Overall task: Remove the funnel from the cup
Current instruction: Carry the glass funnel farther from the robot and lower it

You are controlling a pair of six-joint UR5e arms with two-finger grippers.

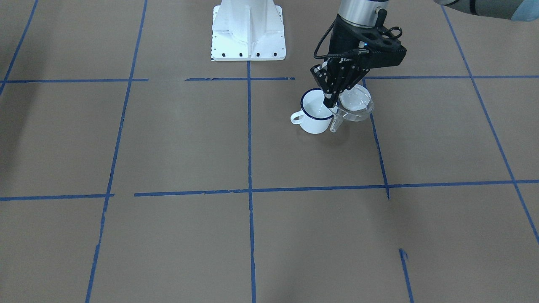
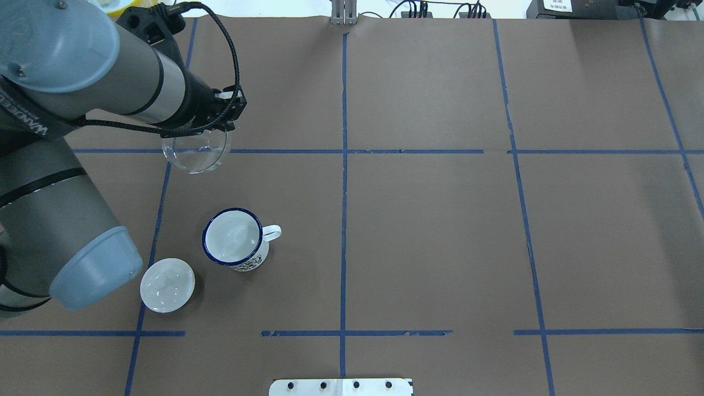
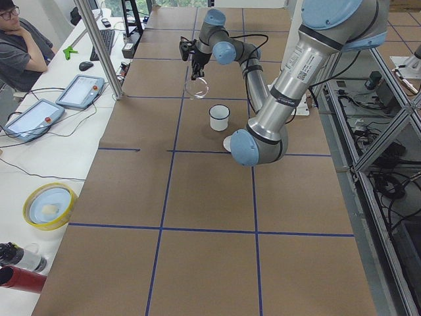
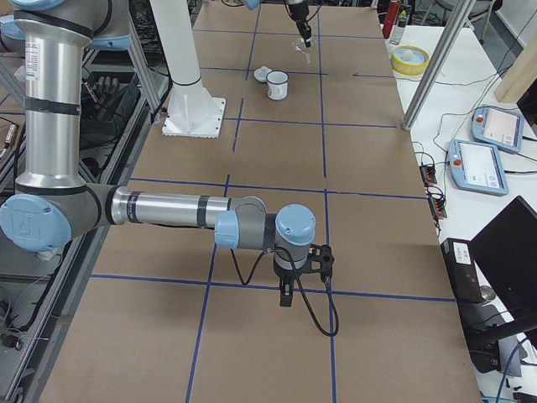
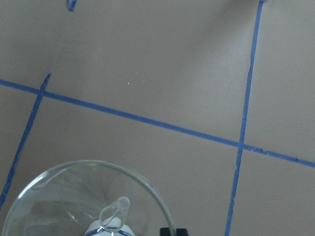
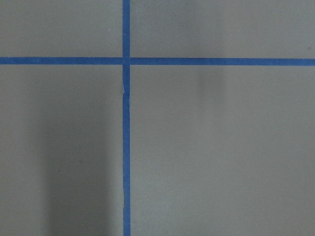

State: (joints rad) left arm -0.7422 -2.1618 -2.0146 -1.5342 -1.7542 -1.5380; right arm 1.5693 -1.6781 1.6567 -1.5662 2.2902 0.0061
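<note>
White lid (image 2: 167, 285) lies nearest the robot, just beside the upright cup (image 2: 234, 239). Farther out, the left gripper (image 1: 329, 103) is clamped on the rim of the funnel (image 2: 195, 154), which hangs raised, apart from the cup. Right gripper (image 4: 286, 295): fingers wide open.

Two tubular arms in brushed silver-grey, the left arm (image 2: 137, 71) and the right arm (image 4: 159, 208), with rounded pale blue joint caps (image 2: 93, 267) and thin black rings at the joints. White lettering (image 2: 30, 118) on a black band, only partly legible. Left end effector (image 1: 330, 103) black, built of bolted linkage bars, fed by a looping black cable (image 2: 234, 60). Right end effector (image 4: 286, 298) black too, with its own black cable. White flared base pedestal (image 1: 248, 29) with a row of dark screws (image 1: 241, 54).
</note>
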